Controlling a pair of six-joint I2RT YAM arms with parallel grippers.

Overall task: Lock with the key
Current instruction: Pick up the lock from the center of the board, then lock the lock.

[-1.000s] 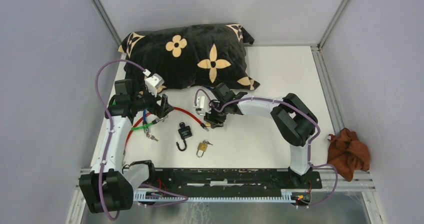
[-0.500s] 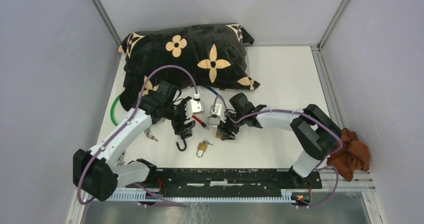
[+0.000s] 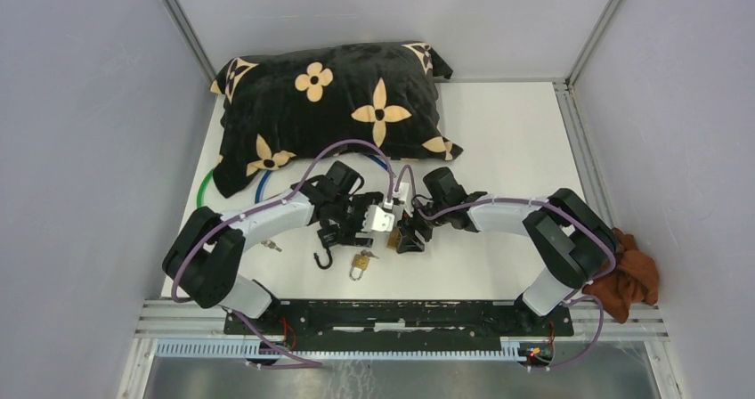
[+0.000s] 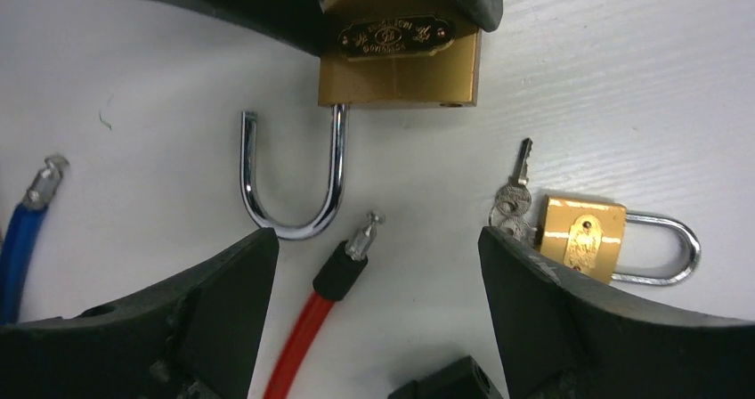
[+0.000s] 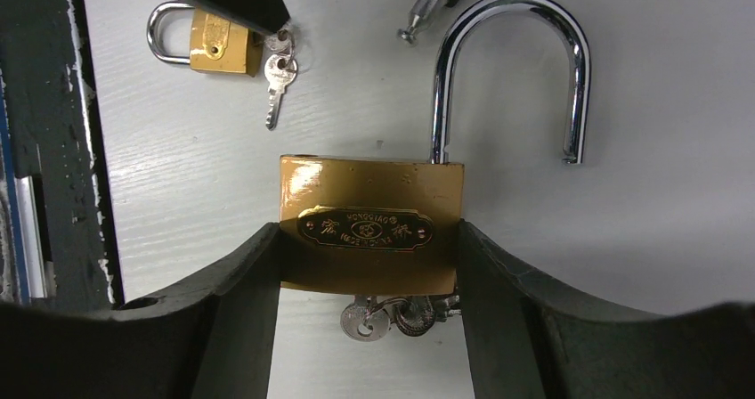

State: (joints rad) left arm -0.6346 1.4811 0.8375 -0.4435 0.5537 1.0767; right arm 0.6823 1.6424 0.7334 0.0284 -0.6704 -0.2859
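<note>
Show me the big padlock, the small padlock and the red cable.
big padlock (image 5: 369,194): right wrist view, brass body.
small padlock (image 4: 583,239): left wrist view, brass body.
red cable (image 4: 294,346): left wrist view, red sheath.

The left claw (image 3: 363,227) and the right claw (image 3: 408,236) meet nose to nose on the white desk (image 3: 499,150), almost touching. Between their tips a scrap of a brass padlock (image 3: 393,238) shows, mostly hidden under the right claw. Just on the near side of the left claw lies a small padlock (image 3: 360,263) with a key (image 3: 370,255) at its top. To that claw's left curls a black hook (image 3: 322,257). Beyond both claws sits a black flowered pillow (image 3: 329,105). Well off to the right claw's right lies a brown cloth (image 3: 623,274).
</note>
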